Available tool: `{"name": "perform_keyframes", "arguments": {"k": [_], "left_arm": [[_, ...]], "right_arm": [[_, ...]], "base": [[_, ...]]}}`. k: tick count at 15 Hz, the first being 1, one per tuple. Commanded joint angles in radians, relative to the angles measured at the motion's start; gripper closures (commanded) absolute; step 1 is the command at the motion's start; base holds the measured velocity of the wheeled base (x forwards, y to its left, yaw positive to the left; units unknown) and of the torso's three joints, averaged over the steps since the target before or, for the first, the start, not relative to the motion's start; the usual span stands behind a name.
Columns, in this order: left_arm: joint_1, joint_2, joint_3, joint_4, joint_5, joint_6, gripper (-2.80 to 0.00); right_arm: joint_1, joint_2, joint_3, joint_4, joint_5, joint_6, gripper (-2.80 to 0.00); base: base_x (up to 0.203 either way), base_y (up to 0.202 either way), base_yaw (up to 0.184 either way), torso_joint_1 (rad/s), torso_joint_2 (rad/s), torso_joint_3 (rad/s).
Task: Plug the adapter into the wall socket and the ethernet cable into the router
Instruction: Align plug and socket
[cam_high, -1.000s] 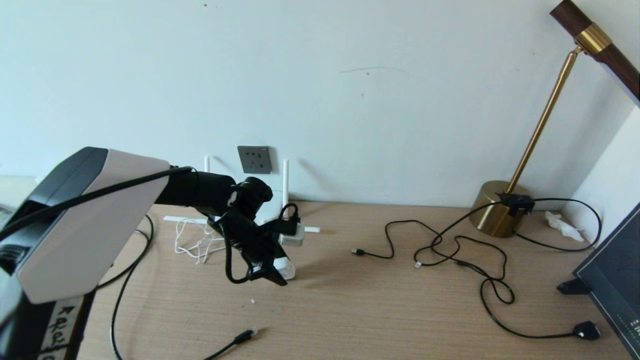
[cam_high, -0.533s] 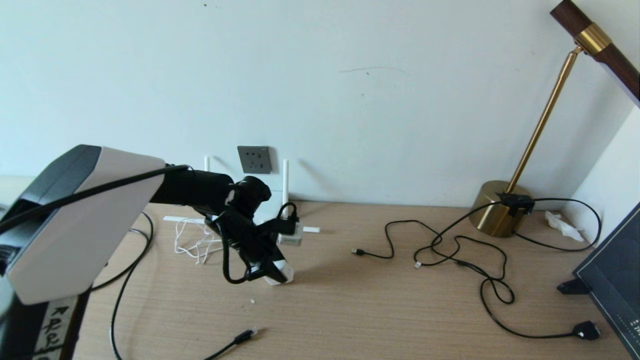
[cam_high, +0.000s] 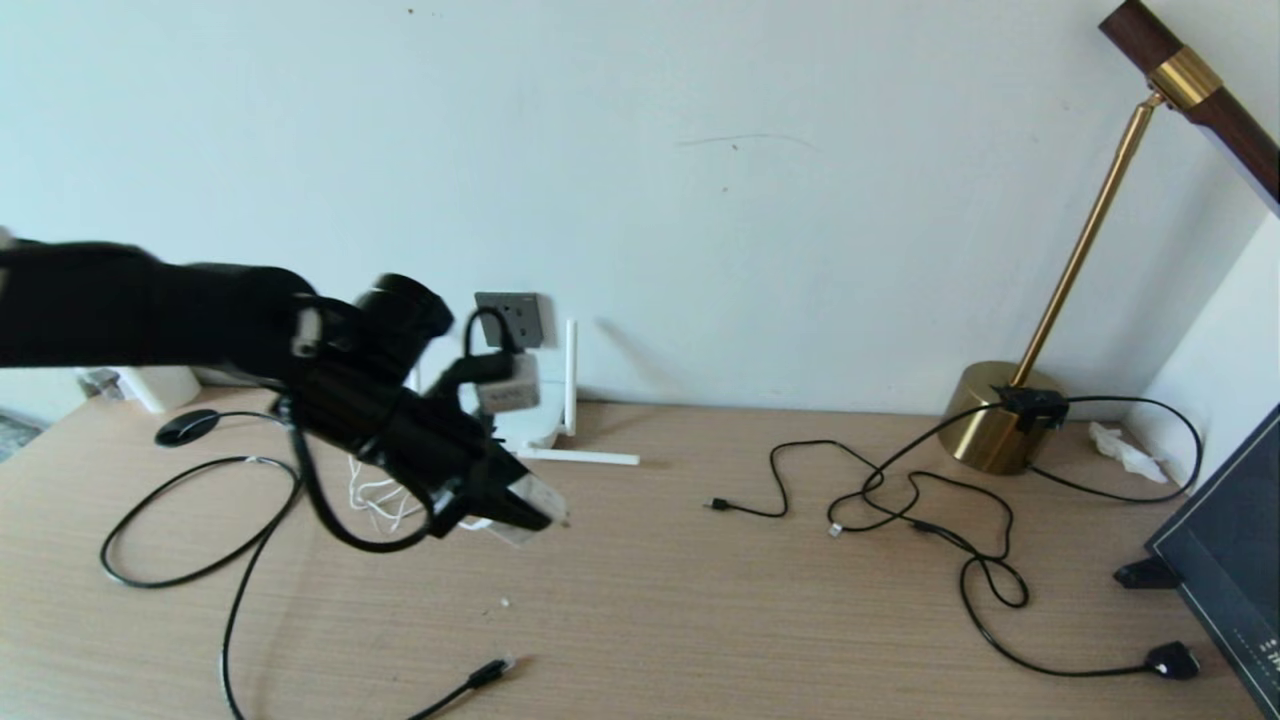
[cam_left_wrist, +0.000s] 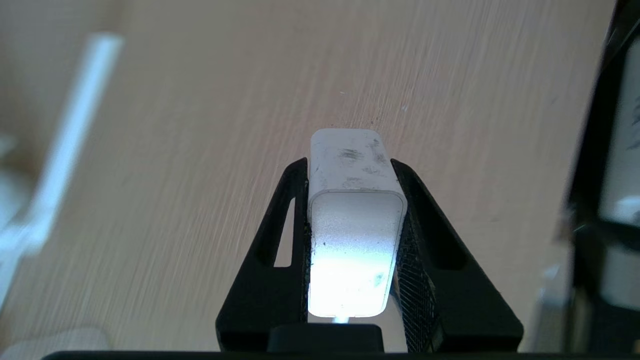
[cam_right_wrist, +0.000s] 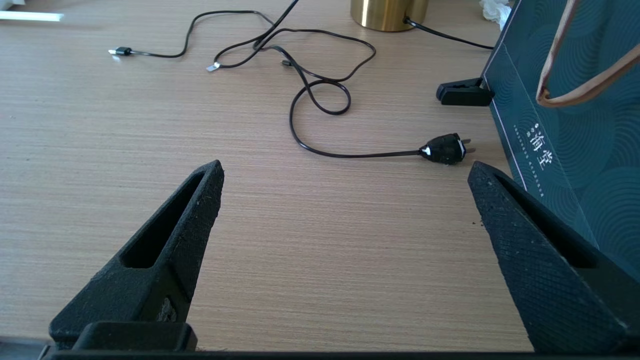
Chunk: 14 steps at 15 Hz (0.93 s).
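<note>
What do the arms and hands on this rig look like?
Left arm: matte black, cylindrical, with a loose black cable looping under the wrist. Left hand and right hand: each two black wedge-shaped plastic fingers with slot cut-outs and cross-hatched textured inner pads. Few markings visible.

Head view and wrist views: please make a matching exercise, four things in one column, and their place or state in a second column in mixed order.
Things:
1. adapter
2. wall socket
3. right gripper
4. brass lamp base

Places or states:
A. open above the desk, holding nothing
B. on the desk at the right, by the wall
C. clamped in the left gripper
D. on the wall, behind the router antenna

Pairs: 1-C, 2-D, 3-A, 4-B
</note>
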Motion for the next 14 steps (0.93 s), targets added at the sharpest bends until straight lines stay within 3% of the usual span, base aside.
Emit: {"name": "perform_keyframes", "arguments": {"k": [1, 3, 4, 5, 9, 10, 12, 14], "left_arm": [[0.1, -0.255, 0.043, 0.013, -0.044, -0.104, 0.0], [0.143, -0.383, 0.085, 0.023, -0.103, -0.196, 0.0], [0.149, -0.45, 0.1, 0.027, -0.12, -0.287, 0.0], [0.152, -0.494, 0.107, 0.028, -0.131, -0.425, 0.0], [0.16, -0.626, 0.149, -0.034, -0.162, -1.138, 0.0], [0.165, -0.641, 0.212, -0.108, -0.157, -1.244, 0.0], [0.168, -0.652, 0.419, -0.315, -0.112, -1.284, 0.0], [0.148, -0.596, 0.639, -0.707, 0.058, -1.284, 0.0]], "right_arm": [[0.0, 0.0, 0.0, 0.001, 0.0, 0.0, -2.8], [0.0, 0.0, 0.0, 0.001, 0.0, 0.0, -2.8], [0.0, 0.0, 0.0, 0.001, 0.0, 0.0, -2.8], [0.0, 0.0, 0.0, 0.001, 0.0, 0.0, -2.8], [0.0, 0.0, 0.0, 0.001, 0.0, -0.001, -2.8], [0.0, 0.0, 0.0, 0.001, 0.0, 0.0, -2.8], [0.0, 0.0, 0.0, 0.001, 0.0, 0.0, -2.8], [0.0, 0.0, 0.0, 0.001, 0.0, 0.0, -2.8]], "base": [[0.0, 0.0, 0.0, 0.0, 0.0, 0.0], [0.0, 0.0, 0.0, 0.0, 0.0, 0.0], [0.0, 0.0, 0.0, 0.0, 0.0, 0.0], [0.0, 0.0, 0.0, 0.0, 0.0, 0.0], [0.0, 0.0, 0.0, 0.0, 0.0, 0.0], [0.0, 0.0, 0.0, 0.0, 0.0, 0.0], [0.0, 0.0, 0.0, 0.0, 0.0, 0.0], [0.0, 0.0, 0.0, 0.0, 0.0, 0.0]]}}
